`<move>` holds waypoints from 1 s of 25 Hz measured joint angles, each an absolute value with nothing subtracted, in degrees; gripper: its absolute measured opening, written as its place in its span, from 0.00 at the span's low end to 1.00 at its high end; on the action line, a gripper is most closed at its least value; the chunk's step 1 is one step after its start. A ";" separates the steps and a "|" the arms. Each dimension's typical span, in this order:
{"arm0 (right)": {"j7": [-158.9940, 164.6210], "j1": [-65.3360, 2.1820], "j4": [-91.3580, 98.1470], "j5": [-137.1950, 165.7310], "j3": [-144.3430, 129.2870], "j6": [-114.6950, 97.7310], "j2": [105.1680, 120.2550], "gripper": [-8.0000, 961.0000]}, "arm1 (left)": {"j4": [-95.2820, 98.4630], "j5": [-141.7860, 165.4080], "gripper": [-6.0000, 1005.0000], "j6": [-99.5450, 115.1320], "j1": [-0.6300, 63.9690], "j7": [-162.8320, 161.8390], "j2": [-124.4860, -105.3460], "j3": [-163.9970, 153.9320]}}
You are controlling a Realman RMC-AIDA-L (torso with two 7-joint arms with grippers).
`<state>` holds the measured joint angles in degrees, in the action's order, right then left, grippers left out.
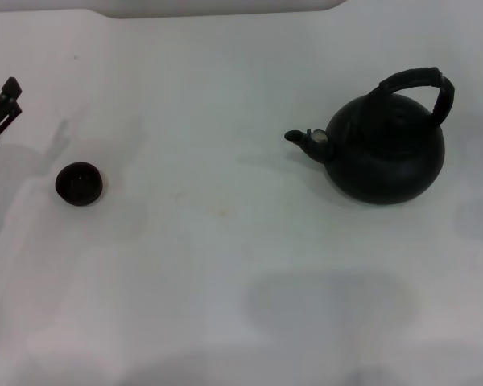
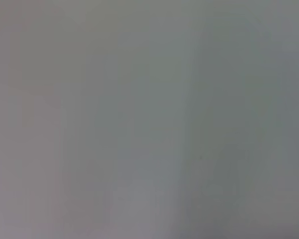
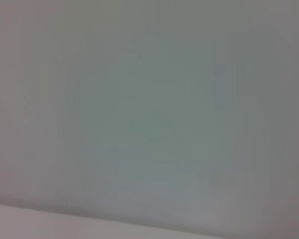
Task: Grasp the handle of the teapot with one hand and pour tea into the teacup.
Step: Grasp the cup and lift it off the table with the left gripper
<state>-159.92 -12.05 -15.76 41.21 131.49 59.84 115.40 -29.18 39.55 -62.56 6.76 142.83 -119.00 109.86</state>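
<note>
The matte black teapot [image 1: 386, 153] stands on the white table at the right in the head view. Its short spout [image 1: 298, 138] with a silvery spot points left. The thick ribbed handle [image 1: 419, 82] arches upright over its top, with nothing touching it. The tiny dark teacup [image 1: 79, 183] sits on the table at the left, far from the teapot. My left gripper [image 1: 13, 96] pokes in at the far left edge, above and left of the teacup and apart from it. My right gripper is out of view. Both wrist views show only a bare pale surface.
The white table [image 1: 225, 265] stretches between the teacup and the teapot. A pale raised edge [image 1: 217, 8] runs along the back. A faint shadow [image 1: 330, 305] lies on the table in front of the teapot.
</note>
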 joint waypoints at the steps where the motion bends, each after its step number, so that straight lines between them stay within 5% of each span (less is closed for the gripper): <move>1: -159.84 -11.97 -15.81 41.21 131.49 60.16 115.40 0.41 | -29.27 39.55 0.86 -62.56 6.77 142.73 -119.01 109.83; 25: -154.98 -10.71 -16.35 41.73 131.21 62.66 115.07 0.41 | -51.80 43.35 0.86 -50.63 -4.31 132.93 -119.12 99.95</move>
